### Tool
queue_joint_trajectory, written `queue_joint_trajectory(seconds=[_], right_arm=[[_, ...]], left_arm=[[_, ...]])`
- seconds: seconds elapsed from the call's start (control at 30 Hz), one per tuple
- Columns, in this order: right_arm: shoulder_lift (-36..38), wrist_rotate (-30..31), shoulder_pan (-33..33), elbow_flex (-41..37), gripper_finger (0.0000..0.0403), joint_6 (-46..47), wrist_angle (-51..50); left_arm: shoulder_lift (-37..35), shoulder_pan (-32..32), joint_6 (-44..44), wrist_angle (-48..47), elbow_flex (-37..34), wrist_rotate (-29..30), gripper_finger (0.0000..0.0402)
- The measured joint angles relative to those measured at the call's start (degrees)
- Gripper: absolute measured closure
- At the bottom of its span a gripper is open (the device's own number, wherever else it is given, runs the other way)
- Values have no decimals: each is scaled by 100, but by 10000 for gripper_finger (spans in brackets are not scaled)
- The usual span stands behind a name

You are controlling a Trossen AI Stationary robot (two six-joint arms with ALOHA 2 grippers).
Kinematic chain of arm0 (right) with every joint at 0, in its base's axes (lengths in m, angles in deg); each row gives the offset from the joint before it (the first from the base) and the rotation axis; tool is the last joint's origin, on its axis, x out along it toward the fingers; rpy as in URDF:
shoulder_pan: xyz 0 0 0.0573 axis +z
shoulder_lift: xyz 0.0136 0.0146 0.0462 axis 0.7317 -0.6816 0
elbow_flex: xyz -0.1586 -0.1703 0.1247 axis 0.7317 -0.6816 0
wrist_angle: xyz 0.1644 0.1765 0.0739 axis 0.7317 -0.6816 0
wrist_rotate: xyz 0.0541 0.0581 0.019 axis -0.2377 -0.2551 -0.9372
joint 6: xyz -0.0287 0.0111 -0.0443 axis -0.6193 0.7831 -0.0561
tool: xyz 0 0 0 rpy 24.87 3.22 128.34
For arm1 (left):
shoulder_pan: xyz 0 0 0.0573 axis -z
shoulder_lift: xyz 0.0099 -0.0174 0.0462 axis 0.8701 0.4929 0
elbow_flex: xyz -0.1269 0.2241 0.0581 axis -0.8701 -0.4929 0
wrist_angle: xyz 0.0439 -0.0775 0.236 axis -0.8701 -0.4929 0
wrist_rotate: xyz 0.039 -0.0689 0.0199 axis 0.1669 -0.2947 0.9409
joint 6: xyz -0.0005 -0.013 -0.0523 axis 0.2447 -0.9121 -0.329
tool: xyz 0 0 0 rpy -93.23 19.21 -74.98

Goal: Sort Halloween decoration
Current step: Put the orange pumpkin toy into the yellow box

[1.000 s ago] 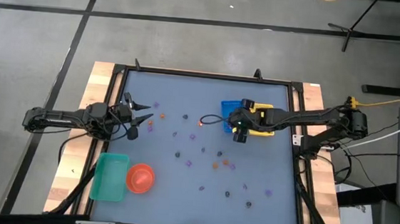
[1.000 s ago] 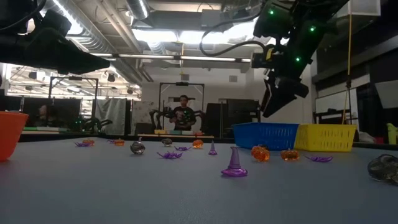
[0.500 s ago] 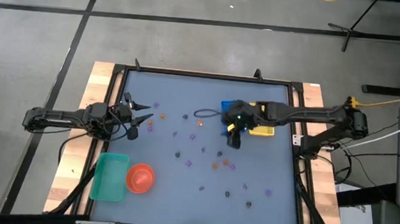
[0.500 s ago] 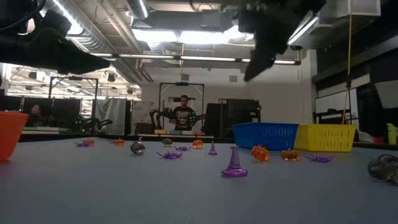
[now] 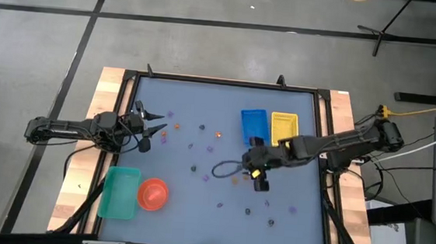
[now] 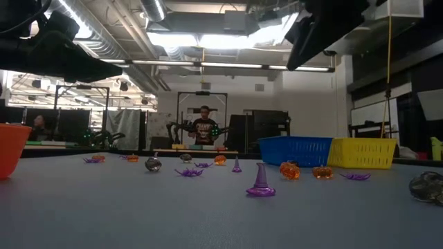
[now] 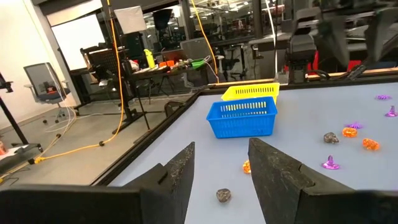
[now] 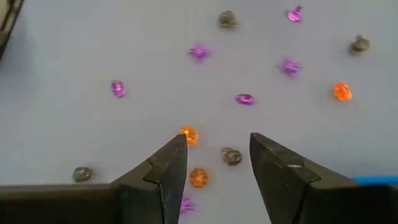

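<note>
A dark grey piece (image 8: 231, 156) is seen between the right gripper's (image 8: 217, 163) parted fingers.

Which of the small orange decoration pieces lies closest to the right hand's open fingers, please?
The small orange piece seen at the tip of one finger in the right wrist view. A second orange piece is seen beside that finger; the third sits far off.

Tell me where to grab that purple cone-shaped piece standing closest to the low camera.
Grip the purple cone by its narrow upright stem, coming straight down from above, jaws either side. Its flared base lies flat on the table, leaving little to pinch, while the stem stands clear of other pieces.
</note>
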State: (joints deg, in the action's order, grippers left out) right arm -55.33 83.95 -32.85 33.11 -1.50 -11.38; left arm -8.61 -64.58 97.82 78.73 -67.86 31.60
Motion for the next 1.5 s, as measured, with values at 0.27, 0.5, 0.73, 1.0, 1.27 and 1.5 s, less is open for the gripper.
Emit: queue_joint_trajectory(seconds=[0.27,0.5,0.73,1.0,1.27,1.5], right_arm=[[-2,89,200,-189,233,198,247],[-4,93,198,-777,233,364,353],[-4,151,197,-1494,233,584,1544],[-4,432,196,-2029,233,658,2224],[-388,432,198,-2164,233,1039,2588],[-1039,373,198,-2164,233,1049,2611]], left_arm=[[0,0,0,0,1,0,264],[1,0,0,0,2,0,264],[1,1,0,0,2,0,264],[1,0,0,0,2,1,264],[2,1,0,-2,0,0,264],[2,1,0,-4,2,0,264]])
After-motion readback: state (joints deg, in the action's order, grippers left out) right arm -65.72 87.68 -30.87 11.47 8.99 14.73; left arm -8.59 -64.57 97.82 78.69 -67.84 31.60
